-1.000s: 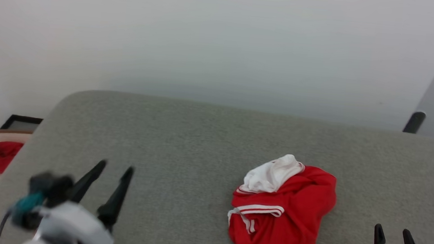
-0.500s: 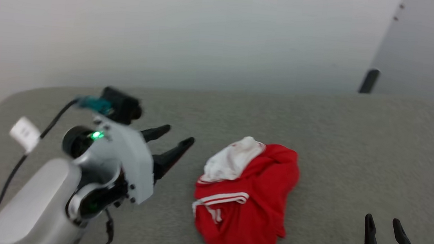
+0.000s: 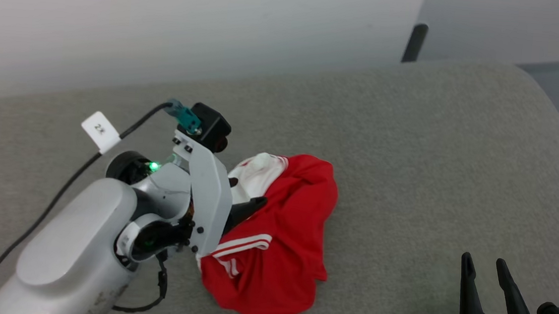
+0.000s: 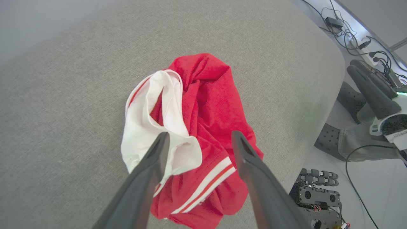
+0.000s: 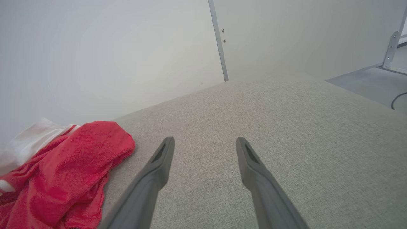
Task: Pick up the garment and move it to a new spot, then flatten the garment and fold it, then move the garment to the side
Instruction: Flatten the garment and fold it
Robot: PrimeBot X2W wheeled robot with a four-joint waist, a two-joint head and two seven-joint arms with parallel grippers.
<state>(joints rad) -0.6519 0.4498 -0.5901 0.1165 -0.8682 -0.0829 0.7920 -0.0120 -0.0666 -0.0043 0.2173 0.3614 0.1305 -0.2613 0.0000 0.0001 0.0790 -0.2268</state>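
In the middle of the grey tabletop (image 3: 412, 138), the garment (image 3: 280, 258) sits in a crumpled heap with the white part showing at its far left. Left claw (image 4: 200, 136) is right over it, spread wide, nothing gripped. Right claw (image 3: 483, 261) hangs well off to the side, also wide open and empty.

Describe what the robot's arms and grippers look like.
Left gripper and right gripper each have two long, tapered dark fingers. The left forearm is rounded silver-grey, with a green light, a black cable bearing a white tag, and a teal plug.
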